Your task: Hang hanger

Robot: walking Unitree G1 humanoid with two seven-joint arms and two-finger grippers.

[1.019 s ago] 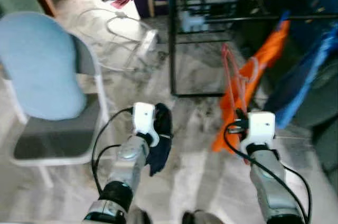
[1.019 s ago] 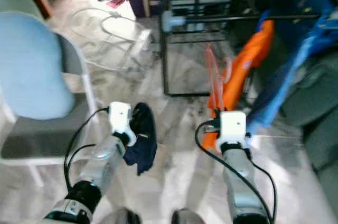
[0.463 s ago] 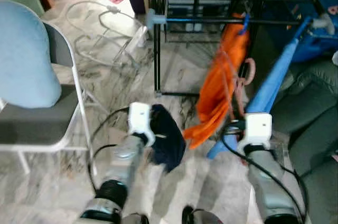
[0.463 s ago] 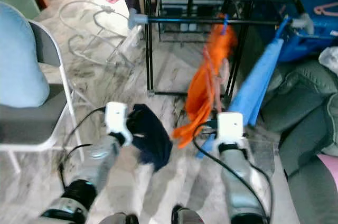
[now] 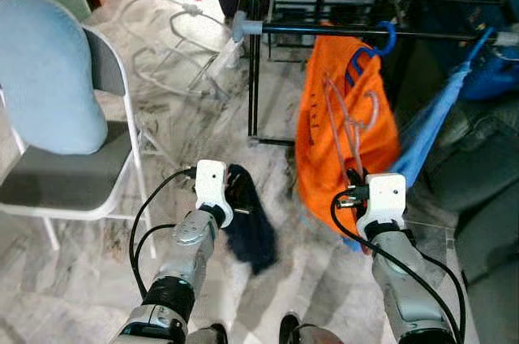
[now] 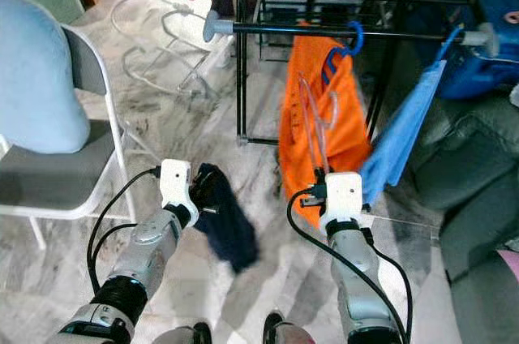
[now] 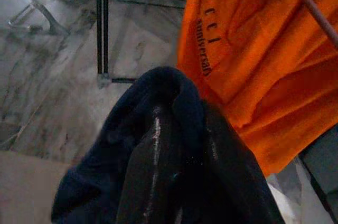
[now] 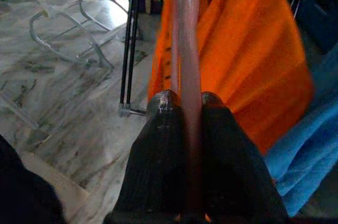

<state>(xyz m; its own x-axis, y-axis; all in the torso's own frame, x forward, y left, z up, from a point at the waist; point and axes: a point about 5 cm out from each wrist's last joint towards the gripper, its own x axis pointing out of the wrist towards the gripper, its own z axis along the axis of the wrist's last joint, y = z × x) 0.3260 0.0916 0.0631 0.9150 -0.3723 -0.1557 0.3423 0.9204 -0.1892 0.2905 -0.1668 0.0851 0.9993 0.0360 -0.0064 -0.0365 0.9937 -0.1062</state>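
Observation:
A pink hanger [image 5: 345, 121] stands upright in my right gripper [image 5: 354, 180], which is shut on its lower bar [image 8: 186, 49]. It is held just in front of an orange shirt [image 5: 316, 157] that hangs by a blue hanger hook [image 5: 388, 36] from the black rack rail [image 5: 324, 30]. The pink hook is below the rail, apart from it. My left gripper [image 5: 233, 191] is low at the left, shut on a dark navy cloth [image 5: 250, 230] that drapes over its fingers [image 7: 158, 145].
A blue cloth [image 5: 430, 125] hangs from the rail to the right of the shirt. A folding chair [image 5: 49, 174] with a light blue cushion [image 5: 45, 76] stands at the left. A white wire frame [image 5: 174, 52] lies on the marble floor. Grey upholstery [image 5: 486, 182] is at the right.
The whole view has shifted as the camera moved. The orange shirt, bunched and swinging before, now hangs flat. Both grippers keep their holds.

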